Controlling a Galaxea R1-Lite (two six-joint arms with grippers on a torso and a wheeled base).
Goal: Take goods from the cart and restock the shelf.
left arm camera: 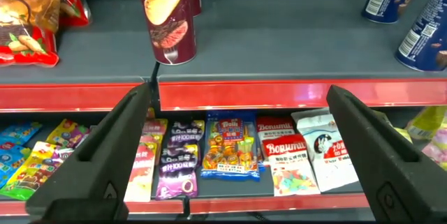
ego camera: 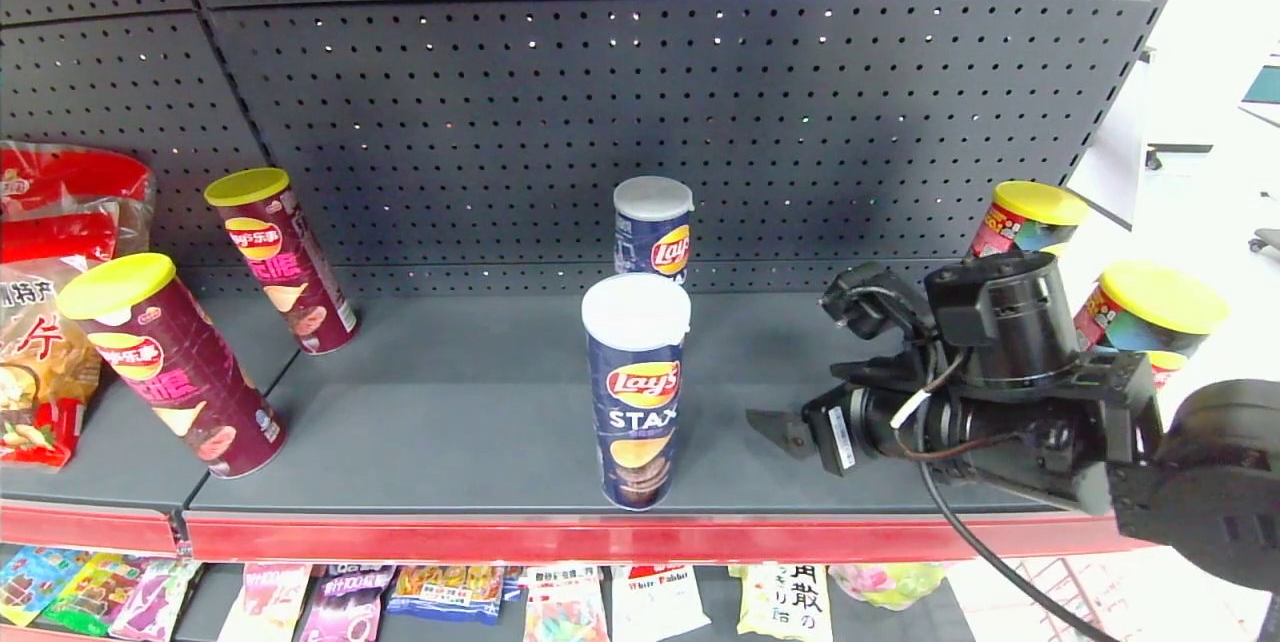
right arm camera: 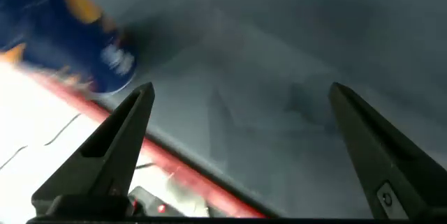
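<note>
A blue chip can (ego camera: 637,392) with a white lid stands upright near the front edge of the dark grey shelf (ego camera: 470,422). A second blue can (ego camera: 652,227) stands behind it at the pegboard. My right gripper (ego camera: 775,427) hovers low over the shelf just right of the front can, open and holding nothing. In the right wrist view that gripper (right arm camera: 241,91) spreads wide over bare shelf, with the blue can (right arm camera: 77,42) off to one side. My left gripper (left arm camera: 239,91) is open and empty in front of the red shelf lip (left arm camera: 279,93), facing the lower shelf.
Two maroon cans with yellow lids (ego camera: 170,362) (ego camera: 282,257) stand at the left, beside snack bags (ego camera: 40,342). Yellow-lidded cans (ego camera: 1025,217) (ego camera: 1150,307) stand at the right behind my right arm. Candy bags (left arm camera: 230,147) fill the lower shelf.
</note>
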